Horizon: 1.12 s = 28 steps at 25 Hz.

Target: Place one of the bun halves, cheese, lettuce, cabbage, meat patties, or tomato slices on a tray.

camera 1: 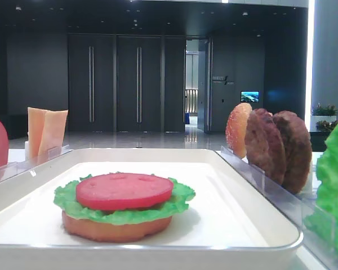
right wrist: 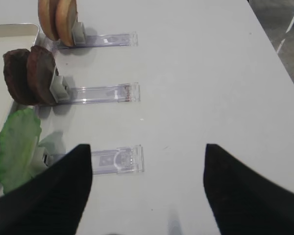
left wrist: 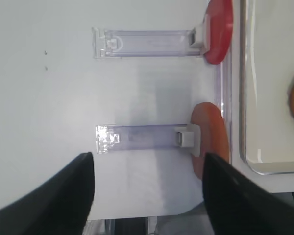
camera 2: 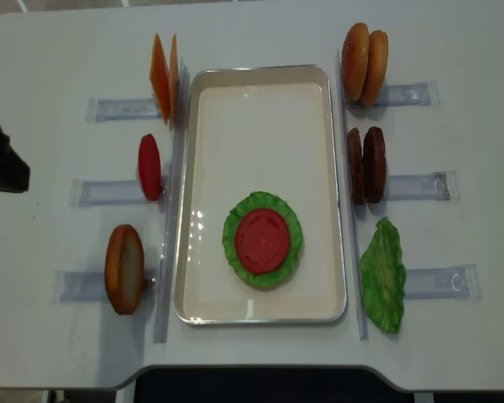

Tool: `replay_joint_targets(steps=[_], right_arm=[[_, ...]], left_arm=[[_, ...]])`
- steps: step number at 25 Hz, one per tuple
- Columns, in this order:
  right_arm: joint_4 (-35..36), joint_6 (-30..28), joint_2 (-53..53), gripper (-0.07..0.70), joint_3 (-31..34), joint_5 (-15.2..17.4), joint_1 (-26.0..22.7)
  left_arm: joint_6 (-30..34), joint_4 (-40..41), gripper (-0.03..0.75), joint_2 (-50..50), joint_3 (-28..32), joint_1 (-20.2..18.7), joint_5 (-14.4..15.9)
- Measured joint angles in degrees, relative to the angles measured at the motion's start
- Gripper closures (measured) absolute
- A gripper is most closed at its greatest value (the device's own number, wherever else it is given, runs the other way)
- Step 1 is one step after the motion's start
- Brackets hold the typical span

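Note:
On the white tray [camera 2: 260, 92] lies a stack: a flat bun half [camera 1: 115, 230], a green lettuce leaf [camera 2: 235, 252] on it, and a tomato slice [camera 2: 262, 240] on top. Left of the tray, clear holders keep cheese slices [camera 2: 163, 77], a tomato slice [left wrist: 219, 32] and a bun half [left wrist: 211, 142] on edge. To the right stand two bun halves [right wrist: 59, 19], two meat patties [right wrist: 29, 76] and a lettuce leaf [right wrist: 17, 147]. My left gripper [left wrist: 147, 161] hovers open over bare table beside the bun half's holder. My right gripper [right wrist: 147, 149] is open and empty, near the lettuce holder.
Clear plastic holders [right wrist: 115, 159] stretch outward from the tray on both sides. The left arm [camera 2: 0, 168] shows as a dark shape at the table's far left edge. The table's front edge [left wrist: 152, 215] lies just below the left fingers.

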Motion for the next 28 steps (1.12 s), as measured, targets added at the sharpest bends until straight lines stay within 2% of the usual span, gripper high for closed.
replay_joint_targets(steps=[16,21,28], right_arm=[[0.00,0.00,0.00,0.169,0.00,0.00,0.00],[0.00,0.00,0.00,0.169,0.00,0.00,0.00],[0.00,0.00,0.00,0.169,0.00,0.00,0.00]], left_arm=[[1.84,-4.80,0.192,-36.36,16.18,0.00,1.24],[3.48,-6.77,0.192,-43.58,19.09,-0.70,1.60],[3.77,-5.54,0.192,-50.96,23.92,-3.32,1.90]])
